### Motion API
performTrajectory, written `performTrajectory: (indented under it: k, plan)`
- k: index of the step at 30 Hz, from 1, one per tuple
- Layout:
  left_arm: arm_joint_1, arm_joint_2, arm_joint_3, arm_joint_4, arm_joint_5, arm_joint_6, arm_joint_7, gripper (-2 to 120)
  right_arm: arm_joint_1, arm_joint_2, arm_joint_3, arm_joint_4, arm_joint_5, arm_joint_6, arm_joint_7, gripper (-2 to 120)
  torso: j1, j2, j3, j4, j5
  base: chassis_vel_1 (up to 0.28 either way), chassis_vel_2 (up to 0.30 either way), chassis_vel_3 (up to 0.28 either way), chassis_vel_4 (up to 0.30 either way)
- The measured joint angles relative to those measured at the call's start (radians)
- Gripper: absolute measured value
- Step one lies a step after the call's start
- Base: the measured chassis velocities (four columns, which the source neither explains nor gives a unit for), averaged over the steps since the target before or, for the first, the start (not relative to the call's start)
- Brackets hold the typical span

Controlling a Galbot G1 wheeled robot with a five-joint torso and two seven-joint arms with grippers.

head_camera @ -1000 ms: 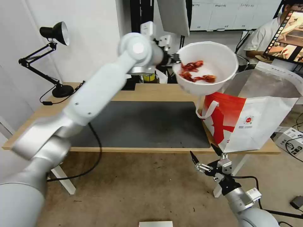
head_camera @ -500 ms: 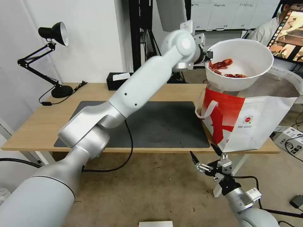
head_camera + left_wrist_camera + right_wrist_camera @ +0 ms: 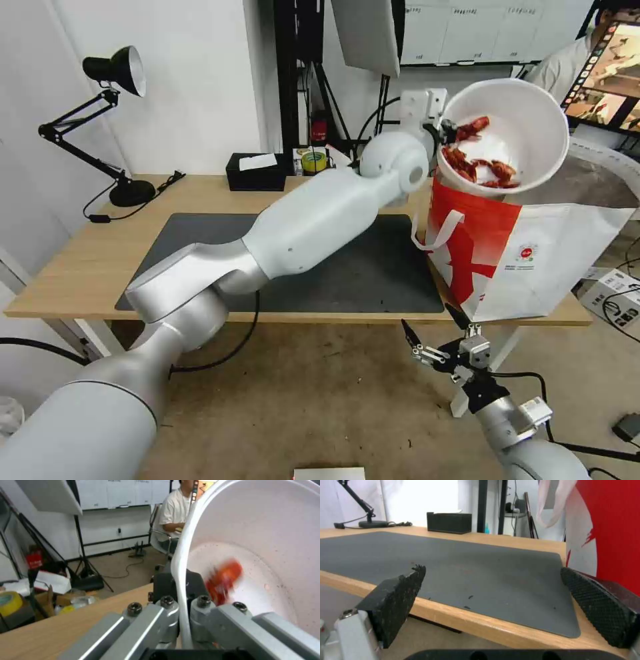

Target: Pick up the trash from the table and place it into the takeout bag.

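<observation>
Pinching the round white bowl (image 3: 513,133) rim, left gripper (image 3: 445,127) tilts it—right gripper (image 3: 437,333) jaws wide.

A black tissue box (image 3: 255,172) stands as landmark, a white tissue showing at its top. Well to its left, a black desk lamp (image 3: 113,120) on a jointed arm, its cord (image 3: 107,212) trailing beside the base. Just right of the box, a yellow tape roll (image 3: 313,161). Farther right, what may be a monitor (image 3: 610,63), partly cut off.

One bowl (image 3: 517,127), one takeout bag (image 3: 547,253), one lamp (image 3: 107,120), one tissue box (image 3: 257,172).
</observation>
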Motion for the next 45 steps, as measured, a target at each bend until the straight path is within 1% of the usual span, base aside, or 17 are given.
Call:
performTrajectory:
  k: [6, 14, 16, 20, 23, 28, 30, 32, 35, 36, 37, 38, 39, 40, 41, 44, 45]
  plan:
    - [0.0, 0.009, 0.027, -0.013, 0.01, 0.005, 0.0, 0, 0.0, 0.0, 0.0, 0.0, 0.0, 0.0, 0.0, 100, 0.0, 0.0, 0.0, -0.0001, 0.0, 0.0, 0.0, 0.0, 0.0]
    - [-0.004, 0.006, 0.037, -0.027, -0.016, 0.048, 0.016, 0, 0.0, 0.0, 0.0, 0.0, 0.0, 0.0, 0.0, 100, 0.0, 0.0, 0.0, -0.0001, 0.0, 0.0, 0.0, 0.0, 0.0]
    - [-0.006, 0.014, 0.036, -0.036, -0.061, 0.076, 0.053, 0, 0.0, 0.0, 0.0, 0.0, 0.0, 0.0, 0.0, 100, 0.0, 0.0, 0.0, -0.0001, 0.0, 0.0, 0.0, 0.0, 0.0]
    - [-0.007, 0.019, 0.031, -0.036, -0.109, 0.099, 0.069, 0, 0.0, 0.0, 0.0, 0.0, 0.0, 0.0, 0.0, 100, 0.0, 0.0, 0.0, 0.0, 0.0, 0.0, 0.0, 0.0, 0.0]
    - [-0.007, 0.022, 0.03, -0.033, -0.124, 0.114, 0.08, 0, 0.0, 0.0, 0.0, 0.0, 0.0, 0.0, 0.0, 100, 0.0, 0.0, 0.0, -0.0001, 0.0, 0.0, 0.0, 0.0, 0.0]
    - [-0.008, 0.029, 0.031, -0.031, -0.135, 0.142, 0.104, 0, 0.0, 0.0, 0.0, 0.0, 0.0, 0.0, 0.0, 100, 0.0, 0.0, 0.0, -0.0001, 0.0, 0.0, 0.0, 0.0, 0.0]
    - [-0.012, 0.036, 0.037, -0.028, -0.135, 0.156, 0.124, 0, 0.0, 0.0, 0.0, 0.0, 0.0, 0.0, 0.0, 100, 0.0, 0.0, 0.0, 0.0, 0.0, 0.0, 0.0, 0.0, 0.0]
    - [-0.018, 0.044, 0.049, -0.023, -0.121, 0.171, 0.156, 0, 0.0, 0.0, 0.0, 0.0, 0.0, 0.0, 0.0, 100, 0.0, 0.0, 0.0, 0.0, -0.0001, 0.0, 0.0, 0.0, 0.0]
    - [-0.021, 0.044, 0.063, -0.016, -0.092, 0.179, 0.175, 0, 0.0, 0.0, 0.0, 0.0, 0.0, 0.0, 0.0, 100, 0.0, 0.0, 0.0, 0.0, 0.0, 0.0, 0.0, 0.0, 0.0]
    - [-0.021, 0.04, 0.068, -0.011, -0.073, 0.18, 0.175, 3, 0.0, 0.0, 0.0, 0.0, 0.0, 0.0, 0.0, 100, 0.0, 0.0, 0.0, 0.0, -0.0001, 0.0, 0.0, 0.0, 0.0]
    - [-0.021, 0.04, 0.068, -0.011, -0.073, 0.18, 0.175, 3, 0.0, 0.0, 0.0, 0.0, 0.0, 0.0, 0.0, 100, 0.0, 0.0, 0.0, 0.0, -0.0001, 0.0, 0.0, 0.0, 0.0]
    - [-0.021, 0.034, 0.071, -0.006, -0.06, 0.18, 0.174, 11, 0.0, 0.0, 0.0, 0.0, 0.0, 0.0, 0.0, 100, 0.0, 0.0, 0.0, -0.0001, 0.0, 0.0, 0.0, 0.0, 0.0]
    - [-0.021, 0.029, 0.073, -0.003, -0.055, 0.18, 0.173, 13, 0.0, 0.0, 0.0, 0.0, 0.0, 0.0, 0.0, 100, 0.0, 0.0, 0.0, -0.0001, 0.0, 0.0, 0.0, 0.0, 0.0]
    - [-0.021, 0.025, 0.073, -0.002, -0.052, 0.179, 0.172, 20, 0.0, 0.0, 0.0, 0.0, 0.0, 0.0, 0.0, 100, 0.0, 0.0, 0.0, -0.0001, 0.0, 0.0, 0.0, 0.0, 0.0]
    - [-0.021, 0.025, 0.073, -0.002, -0.052, 0.179, 0.172, 20, 0.0, 0.0, 0.0, 0.0, 0.0, 0.0, 0.0, 100, 0.0, 0.0, 0.0, -0.0001, 0.0, 0.0, 0.0, 0.0, 0.0]
    - [-0.023, 0.022, 0.073, -0.003, -0.052, 0.178, 0.173, 33, 0.0, 0.0, 0.0, 0.0, 0.0, 0.0, 0.0, 100, 0.0, 0.0, 0.0, -0.0001, 0.0, 0.0, 0.0, 0.0, 0.0]
    - [-0.023, 0.022, 0.073, -0.003, -0.052, 0.178, 0.173, 33, 0.0, 0.0, 0.0, 0.0, 0.0, 0.0, 0.0, 100, 0.0, 0.0, 0.0, -0.0001, 0.0, 0.0, 0.0, 0.0, 0.0]
